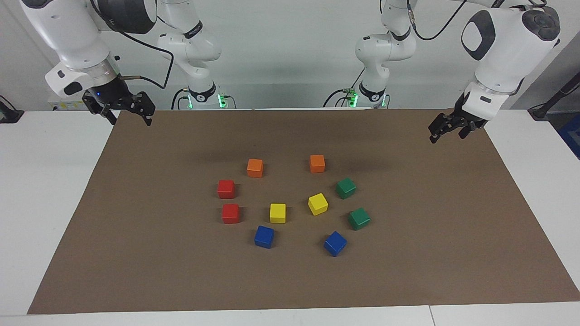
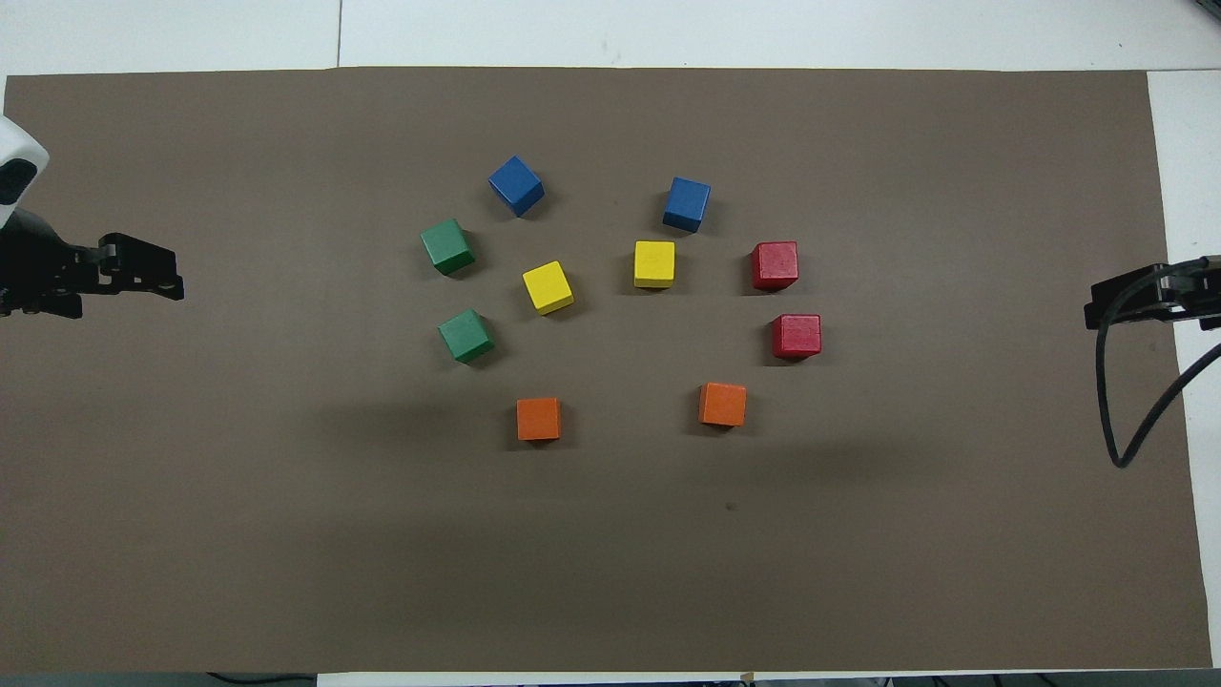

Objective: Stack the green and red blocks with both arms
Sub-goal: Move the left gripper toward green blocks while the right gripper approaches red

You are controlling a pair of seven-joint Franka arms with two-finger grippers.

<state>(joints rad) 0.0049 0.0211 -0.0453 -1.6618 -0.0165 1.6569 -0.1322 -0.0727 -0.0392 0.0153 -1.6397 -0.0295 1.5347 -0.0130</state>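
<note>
Hovering wide open and empty, my left tool point(image 1: 446, 130) and right tool point(image 1: 128, 110) should each descend squarely over green blocks point(image 1: 346, 188) and red blocks point(image 1: 226, 189).

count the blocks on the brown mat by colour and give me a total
Red blocks: 2
Green blocks: 2
Orange blocks: 2
Yellow blocks: 2
Blue blocks: 2
Total: 10

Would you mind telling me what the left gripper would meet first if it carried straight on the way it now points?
Probably only the brown mat. The left gripper hangs open, pointing down over the mat's edge at the left arm's end; the green blocks lie well aside, though depth is unclear.
</note>
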